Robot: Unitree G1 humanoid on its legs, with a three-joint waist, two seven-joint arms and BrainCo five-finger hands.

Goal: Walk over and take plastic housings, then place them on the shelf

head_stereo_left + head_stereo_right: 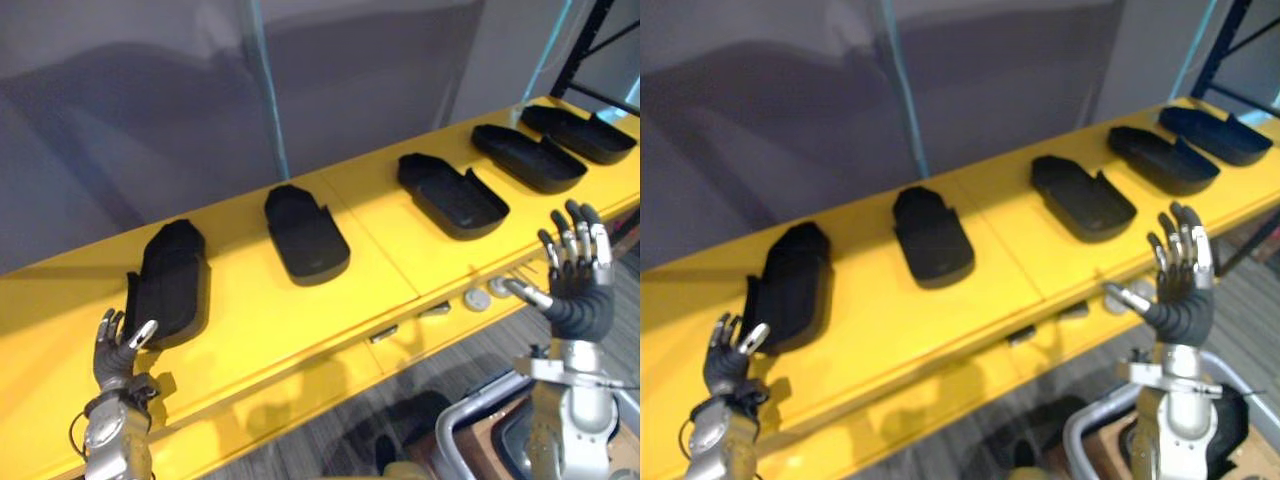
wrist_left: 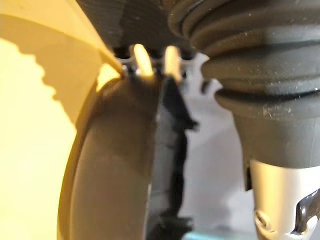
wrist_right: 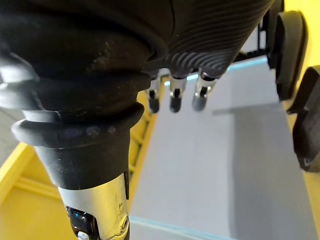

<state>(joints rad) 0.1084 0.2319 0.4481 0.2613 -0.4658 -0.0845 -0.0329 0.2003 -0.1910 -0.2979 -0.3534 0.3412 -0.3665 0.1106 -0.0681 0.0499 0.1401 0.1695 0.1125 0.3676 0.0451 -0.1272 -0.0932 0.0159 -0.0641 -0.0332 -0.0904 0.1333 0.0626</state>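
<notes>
Grey wall (image 1: 120, 100) backs a long yellow shelf (image 1: 240, 310) that runs from lower left up to the far right, and five black plastic housings lie on it in a row, the first three well apart from one another. The left robot hand (image 1: 118, 352) is raised at the shelf's front edge with its fingers loose and slightly spread, grasping nothing. Its fingertips reach up just beside the near end of the leftmost housing (image 1: 170, 280), and I cannot tell whether they touch it. The left wrist view shows that housing's dark curved wall close past the fingers. The right robot hand (image 1: 578, 285) stands upright in front of the shelf edge, released, fingers fanned and thumb stuck out toward the robot's left, apart from every housing. Just beside its thumb, two small round silver discs sit on the shelf's front lip, with two short dark slots (image 1: 383, 333) further along the same lip. Beyond the hands, the second housing (image 1: 305, 235) lies near the middle of the shelf, open side up. A seam in the yellow surface runs between it and the third housing (image 1: 452, 195). The fourth housing (image 1: 528, 157) and the fifth housing (image 1: 580, 132) lie close together at the far right end. A thin pale blue post (image 1: 268, 90) rises behind the shelf against the wall, and a dark rack frame (image 1: 590, 45) crosses the upper right corner. Below the right arm is a bin with a rounded grey rim (image 1: 465, 420), standing on grey carpet (image 1: 330, 430).
</notes>
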